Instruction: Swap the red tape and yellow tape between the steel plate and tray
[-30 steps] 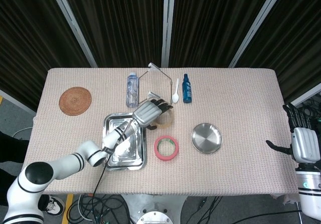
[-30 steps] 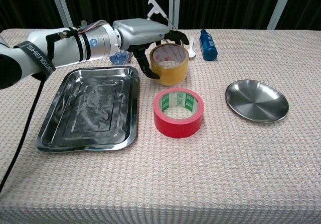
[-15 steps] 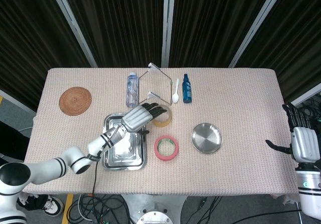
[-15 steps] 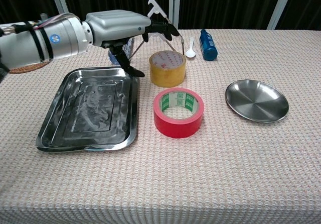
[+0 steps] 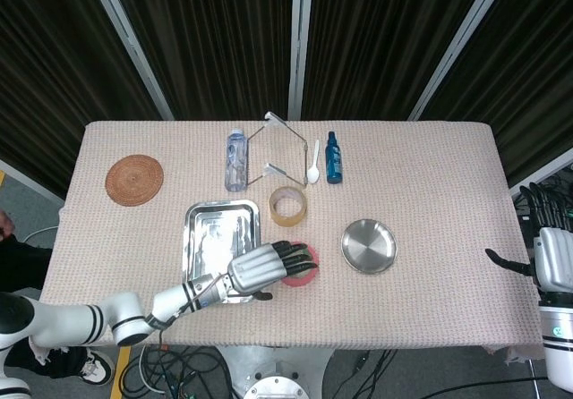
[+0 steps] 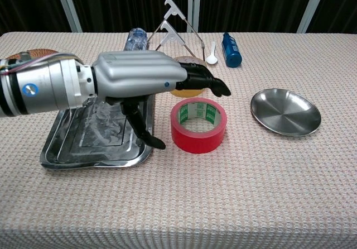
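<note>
Both hands empty: left hand fingers spread, hovering over red tape; right hand spread.

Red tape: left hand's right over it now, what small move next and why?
Probably lower the left hand and close its fingers on the red tape. The hand hovers open above the roll, which sits on the cloth, and neither the tray nor the steel plate holds anything.
</note>
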`<act>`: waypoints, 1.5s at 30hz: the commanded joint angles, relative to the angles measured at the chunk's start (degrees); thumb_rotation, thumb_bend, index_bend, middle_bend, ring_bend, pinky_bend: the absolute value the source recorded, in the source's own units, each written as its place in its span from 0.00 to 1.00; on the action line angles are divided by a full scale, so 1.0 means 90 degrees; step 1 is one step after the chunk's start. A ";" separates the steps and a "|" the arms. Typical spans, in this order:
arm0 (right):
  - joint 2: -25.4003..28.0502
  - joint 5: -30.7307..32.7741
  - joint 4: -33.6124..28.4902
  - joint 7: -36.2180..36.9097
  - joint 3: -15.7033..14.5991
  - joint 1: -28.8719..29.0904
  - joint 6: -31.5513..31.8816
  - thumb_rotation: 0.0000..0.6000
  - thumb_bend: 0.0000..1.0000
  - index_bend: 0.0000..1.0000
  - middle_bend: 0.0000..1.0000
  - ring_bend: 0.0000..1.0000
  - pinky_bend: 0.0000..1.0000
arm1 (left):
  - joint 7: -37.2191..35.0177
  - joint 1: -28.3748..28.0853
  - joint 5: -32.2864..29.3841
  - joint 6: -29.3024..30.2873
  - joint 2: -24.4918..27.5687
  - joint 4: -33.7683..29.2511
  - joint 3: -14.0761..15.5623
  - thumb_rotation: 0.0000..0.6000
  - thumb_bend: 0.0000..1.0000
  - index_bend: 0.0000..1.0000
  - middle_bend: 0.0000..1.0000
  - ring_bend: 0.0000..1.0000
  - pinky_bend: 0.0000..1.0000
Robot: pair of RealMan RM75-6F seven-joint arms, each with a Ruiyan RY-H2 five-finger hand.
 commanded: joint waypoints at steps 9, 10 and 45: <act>-0.0032 -0.0017 0.0154 0.0176 0.0015 0.0012 -0.0123 1.00 0.00 0.00 0.00 0.00 0.00 | 0.0253 -0.0601 -0.0142 -0.0717 -0.0559 0.1044 -0.0302 1.00 0.11 0.08 0.07 0.02 0.18; -0.0028 -0.0026 0.0166 0.0203 0.0017 0.0007 -0.0119 1.00 0.00 0.00 0.00 0.00 0.00 | 0.0283 -0.0620 -0.0174 -0.0764 -0.0594 0.1096 -0.0305 1.00 0.11 0.08 0.07 0.01 0.18; -0.0031 -0.0019 0.0161 0.0212 0.0095 -0.0006 -0.0194 1.00 0.00 0.00 0.00 0.00 0.00 | 0.0804 0.0119 -0.0600 0.0334 0.0628 -0.0020 -0.0258 1.00 0.21 0.33 0.29 0.06 0.21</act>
